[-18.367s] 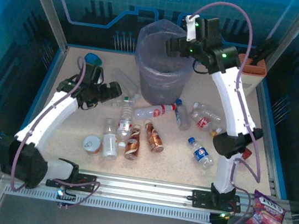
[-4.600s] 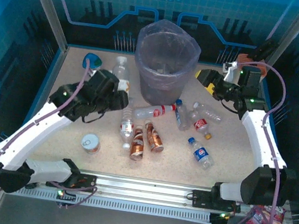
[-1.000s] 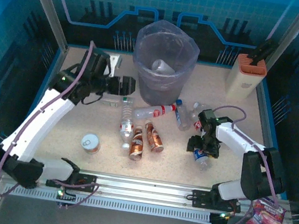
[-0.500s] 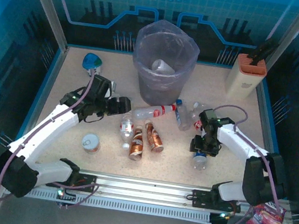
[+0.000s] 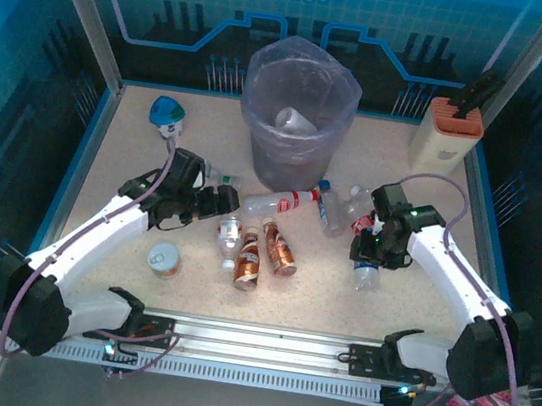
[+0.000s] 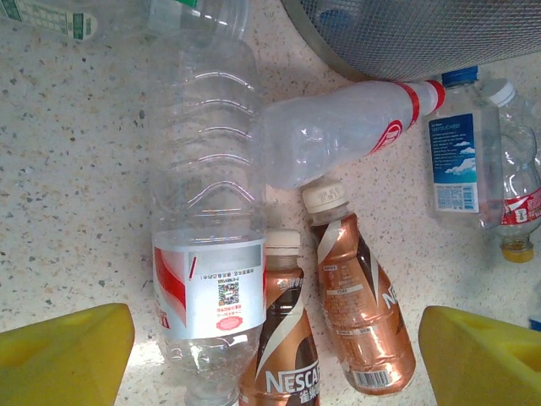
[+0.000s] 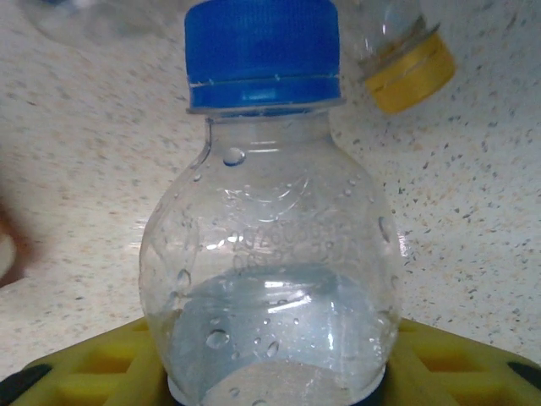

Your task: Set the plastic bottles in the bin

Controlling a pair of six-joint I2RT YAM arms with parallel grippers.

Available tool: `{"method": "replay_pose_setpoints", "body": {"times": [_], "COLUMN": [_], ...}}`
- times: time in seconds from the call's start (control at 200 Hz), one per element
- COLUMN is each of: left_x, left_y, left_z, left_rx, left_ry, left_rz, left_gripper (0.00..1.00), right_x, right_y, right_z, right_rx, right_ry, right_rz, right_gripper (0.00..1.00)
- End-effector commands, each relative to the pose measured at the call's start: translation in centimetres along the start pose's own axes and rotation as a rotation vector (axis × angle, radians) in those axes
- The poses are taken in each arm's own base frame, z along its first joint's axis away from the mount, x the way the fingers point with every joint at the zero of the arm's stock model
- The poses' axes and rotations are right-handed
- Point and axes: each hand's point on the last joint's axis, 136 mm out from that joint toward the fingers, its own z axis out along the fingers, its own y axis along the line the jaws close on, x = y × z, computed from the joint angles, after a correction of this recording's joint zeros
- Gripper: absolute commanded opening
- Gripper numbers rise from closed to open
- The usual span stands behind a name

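The bin (image 5: 293, 156) stands at the back centre with one clear bottle (image 5: 293, 119) inside. In front of it lie a milky bottle with a red cap (image 5: 276, 202) (image 6: 338, 135), a blue-labelled bottle (image 5: 329, 209) (image 6: 456, 144), a clear red-labelled bottle (image 5: 229, 233) (image 6: 207, 254) and two copper-brown bottles (image 5: 246, 258) (image 5: 282, 249) (image 6: 359, 313). My left gripper (image 5: 219, 199) (image 6: 275, 359) hovers open above the red-labelled and copper bottles, a yellow finger on each side. Right of the pile, my right gripper (image 5: 370, 249) (image 7: 270, 376) is shut on a clear blue-capped bottle (image 5: 366, 274) (image 7: 262, 254).
A short tin (image 5: 166, 260) sits near the left arm. A white object with a blue top (image 5: 168, 111) lies at the back left, a beige block with an orange top (image 5: 446, 135) at the back right. A yellow-capped bottle (image 7: 410, 59) lies just beyond the held one.
My left gripper has come down slightly and a little closer to the bottles in front of the bin. My right gripper has taken hold of the blue-capped bottle and shifted it slightly away from the near edge.
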Motion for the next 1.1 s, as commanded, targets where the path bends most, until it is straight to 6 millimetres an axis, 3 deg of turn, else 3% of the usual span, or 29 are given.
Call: {"method": "replay_pose_setpoints", "body": {"times": [0.0, 0.325, 0.625, 0.871, 1.096], "left_x": [0.5, 3.9, 7.5, 8.3, 8.3], "left_y": [0.1, 1.0, 2.8, 4.5, 4.2], "left_z": [0.8, 2.8, 3.4, 4.1, 5.2], "left_rx": [0.026, 0.010, -0.097, -0.143, -0.084], "left_ry": [0.025, 0.111, 0.157, 0.136, 0.108], "left_rz": [-0.032, -0.053, -0.008, -0.021, -0.058], "left_gripper": [0.88, 0.89, 0.89, 0.89, 0.89], "right_x": [-0.3, -4.9, -11.4, -16.4, -20.3], "right_y": [0.4, 1.3, 3.9, 8.1, 13.0], "right_z": [-3.2, -11.4, -18.9, -24.4, -26.6], "right_rx": [-0.030, -0.090, -0.154, -0.303, -0.399], "right_ry": [-0.031, -0.249, -0.502, -0.722, -0.824], "right_rz": [-0.024, -0.068, -0.130, -0.168, -0.242], "right_gripper": [0.52, 0.50, 0.50, 0.48, 0.46]}}
